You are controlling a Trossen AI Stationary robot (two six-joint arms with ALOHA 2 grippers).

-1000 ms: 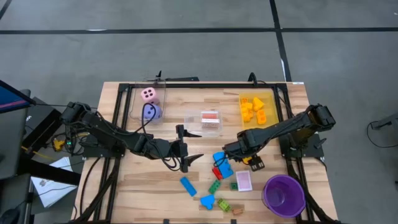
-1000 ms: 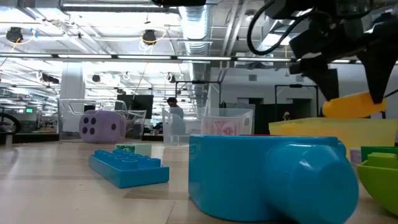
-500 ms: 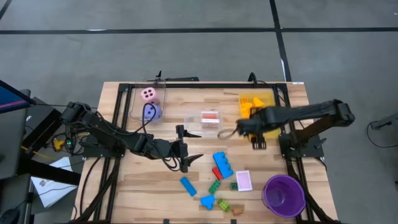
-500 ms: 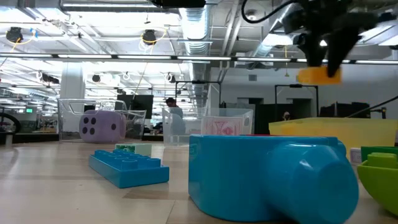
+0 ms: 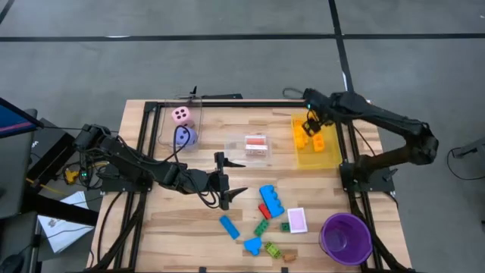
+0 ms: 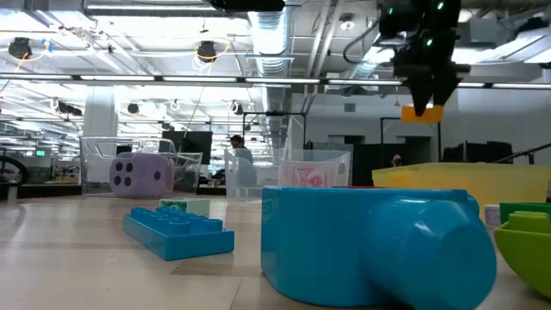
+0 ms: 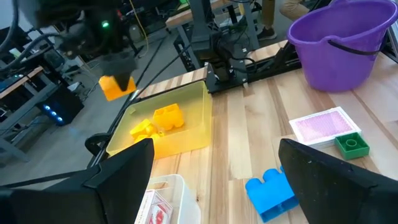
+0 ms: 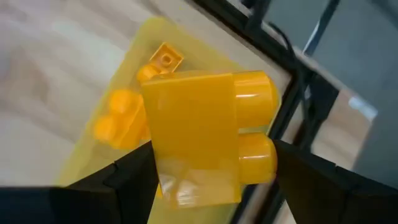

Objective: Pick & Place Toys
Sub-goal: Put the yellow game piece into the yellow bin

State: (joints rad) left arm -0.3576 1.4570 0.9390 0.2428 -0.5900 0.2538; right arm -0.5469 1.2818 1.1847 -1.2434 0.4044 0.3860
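Grey floor (image 5: 227, 68) with dark seams, ceiling lights (image 6: 205, 52), exposed ducts (image 6: 267, 34)

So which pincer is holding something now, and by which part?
The right pincer holds a yellow brick by its studs and the flat face opposite, above the yellow bin. The left pincer is open and empty.

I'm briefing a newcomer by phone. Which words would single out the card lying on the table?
Start at the purple bucket in the table's near right corner. Just left of it lies the card, flat on the wood. Unlike the chunky bricks beside it, it is a thin pink rectangle with a white border.
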